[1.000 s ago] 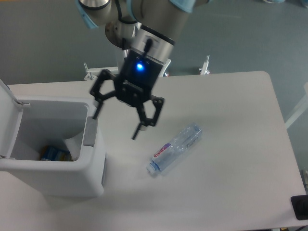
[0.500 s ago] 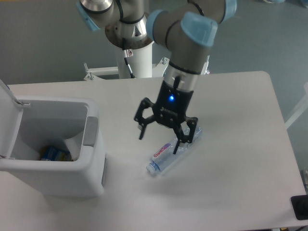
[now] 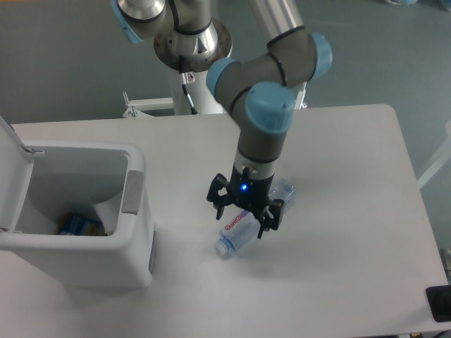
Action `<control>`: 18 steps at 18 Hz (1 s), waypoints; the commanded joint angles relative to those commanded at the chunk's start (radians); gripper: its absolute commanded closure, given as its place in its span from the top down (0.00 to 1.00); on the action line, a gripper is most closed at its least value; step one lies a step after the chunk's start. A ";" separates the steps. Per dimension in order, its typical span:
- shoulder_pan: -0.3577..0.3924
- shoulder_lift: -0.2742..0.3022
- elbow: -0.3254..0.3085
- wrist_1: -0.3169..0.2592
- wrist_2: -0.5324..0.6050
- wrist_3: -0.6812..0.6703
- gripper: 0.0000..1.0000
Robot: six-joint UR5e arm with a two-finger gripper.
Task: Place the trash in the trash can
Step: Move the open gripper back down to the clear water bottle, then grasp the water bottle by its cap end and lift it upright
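Note:
The clear crushed plastic bottle point(image 3: 235, 233) with a white cap and pink-purple label lies on the white table point(image 3: 338, 211), cap toward the front left. My gripper point(image 3: 242, 219) is open and well above the bottle's middle, one finger on each side of it. The arm hides the bottle's middle. The trash can point(image 3: 134, 239) is a large white bin at the left with its lid point(image 3: 8, 176) up and a grey panel point(image 3: 131, 191) on its right rim. A whitish wrapper point(image 3: 107, 210) and something blue lie inside it.
A white arm base with metal brackets point(image 3: 134, 107) stands at the table's far edge. A dark object point(image 3: 440, 303) sits at the front right corner. The table's right edge runs close to a white rail point(image 3: 435, 165).
My gripper has moved from beside the bin to the right and down, and is now well above the bottle. The bottle has not moved.

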 joint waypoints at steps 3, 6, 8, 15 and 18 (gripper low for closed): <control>-0.025 -0.023 -0.002 -0.012 0.032 -0.002 1.00; -0.058 -0.054 0.002 -0.008 0.126 -0.002 1.00; -0.072 -0.072 0.009 -0.006 0.173 -0.003 1.00; -0.107 -0.138 0.046 -0.002 0.285 -0.012 1.00; -0.124 -0.163 0.058 -0.002 0.344 -0.038 1.00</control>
